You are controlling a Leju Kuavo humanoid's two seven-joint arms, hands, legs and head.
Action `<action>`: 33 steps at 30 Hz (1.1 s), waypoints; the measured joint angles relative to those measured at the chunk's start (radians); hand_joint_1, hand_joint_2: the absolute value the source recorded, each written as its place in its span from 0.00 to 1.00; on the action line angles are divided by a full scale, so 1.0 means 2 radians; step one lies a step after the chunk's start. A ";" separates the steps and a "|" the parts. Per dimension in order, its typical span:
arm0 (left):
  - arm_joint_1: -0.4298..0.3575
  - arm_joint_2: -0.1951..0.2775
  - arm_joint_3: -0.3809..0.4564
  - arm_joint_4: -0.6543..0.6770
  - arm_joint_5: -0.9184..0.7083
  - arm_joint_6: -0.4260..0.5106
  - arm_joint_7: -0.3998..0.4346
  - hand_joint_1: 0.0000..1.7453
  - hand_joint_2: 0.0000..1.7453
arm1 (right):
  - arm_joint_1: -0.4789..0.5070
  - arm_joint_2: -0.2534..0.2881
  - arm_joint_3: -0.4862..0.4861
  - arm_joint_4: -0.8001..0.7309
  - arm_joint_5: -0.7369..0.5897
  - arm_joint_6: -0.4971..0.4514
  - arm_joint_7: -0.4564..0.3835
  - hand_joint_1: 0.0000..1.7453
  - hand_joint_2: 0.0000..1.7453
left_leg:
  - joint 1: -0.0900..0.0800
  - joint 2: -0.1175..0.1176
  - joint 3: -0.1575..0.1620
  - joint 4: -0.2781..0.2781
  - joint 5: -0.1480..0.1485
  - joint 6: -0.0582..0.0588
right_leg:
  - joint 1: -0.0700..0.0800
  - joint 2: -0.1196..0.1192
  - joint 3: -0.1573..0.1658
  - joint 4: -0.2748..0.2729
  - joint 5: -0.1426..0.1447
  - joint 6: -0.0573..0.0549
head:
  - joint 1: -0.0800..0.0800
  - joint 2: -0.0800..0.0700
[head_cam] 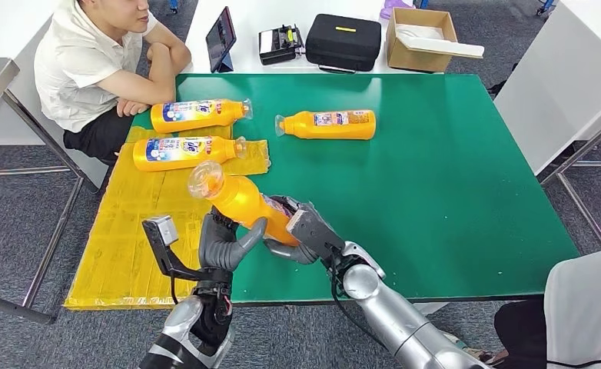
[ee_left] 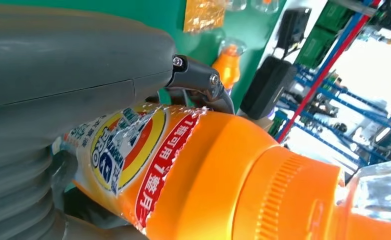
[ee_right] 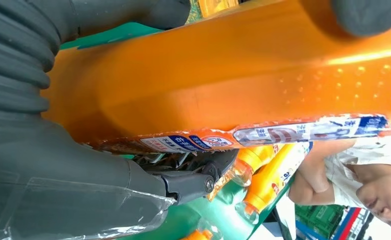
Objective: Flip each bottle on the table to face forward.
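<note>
Both hands met at the near desk edge on one orange bottle (head_cam: 240,201). Left hand (head_cam: 224,244) cupped it from below, thumb and fingers (head_cam: 245,237) curled up around the body. Right hand (head_cam: 301,231) gripped the base end, fingers wrapped on it. Held bottle was lifted off the green desk (head_cam: 451,177), tilted, with its clear cap pointing up and away toward the far left. Left wrist view showed the printed label (ee_left: 128,150) on the side toward that camera; right wrist view showed plain orange with just the label's edge.

Two bottles (head_cam: 197,114) (head_cam: 186,151) lay on their sides at the far left, caps to the right, the nearer one on a yellow sheet (head_cam: 128,231). A third lying bottle (head_cam: 330,124) sat mid-desk, cap to the left. A seated person (head_cam: 101,61) leaned on the far left corner. Beyond the desk: a tablet (head_cam: 221,38), black case (head_cam: 343,41), cardboard box (head_cam: 420,42).
</note>
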State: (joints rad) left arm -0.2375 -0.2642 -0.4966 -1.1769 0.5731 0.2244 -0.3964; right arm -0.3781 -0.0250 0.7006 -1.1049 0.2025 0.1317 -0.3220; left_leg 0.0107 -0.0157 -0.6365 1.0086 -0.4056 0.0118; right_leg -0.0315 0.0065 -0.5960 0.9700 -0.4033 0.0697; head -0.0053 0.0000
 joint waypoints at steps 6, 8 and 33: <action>0.001 -0.003 -0.001 0.000 -0.005 0.021 -0.006 1.00 1.00 | 0.002 0.004 0.003 0.005 -0.006 -0.002 0.002 1.00 1.00 | 0.000 0.000 0.000 0.000 0.000 0.000 | 0.000 0.000 0.000 0.000 0.000 0.000 | 0.000 0.000; 0.003 -0.003 -0.001 0.000 -0.003 0.018 -0.005 1.00 1.00 | 0.004 0.005 0.003 0.006 -0.006 -0.003 0.002 1.00 1.00 | 0.000 0.000 0.000 0.000 0.000 0.000 | 0.000 0.000 0.000 0.000 0.000 0.000 | 0.000 0.000; 0.005 -0.003 0.004 -0.001 0.046 -0.026 0.026 1.00 1.00 | 0.006 0.007 0.007 0.014 -0.032 0.017 0.001 0.00 1.00 | 0.000 0.000 0.000 0.000 0.000 0.000 | 0.000 0.000 0.000 0.000 0.000 0.000 | 0.000 0.000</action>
State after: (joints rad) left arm -0.2272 -0.2692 -0.4881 -1.1780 0.6641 0.1734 -0.3452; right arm -0.3668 -0.0106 0.7142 -1.0763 0.1383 0.1652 -0.3208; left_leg 0.0107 -0.0156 -0.6369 1.0086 -0.4056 0.0118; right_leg -0.0315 0.0065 -0.5964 0.9700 -0.4033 0.0697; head -0.0053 0.0000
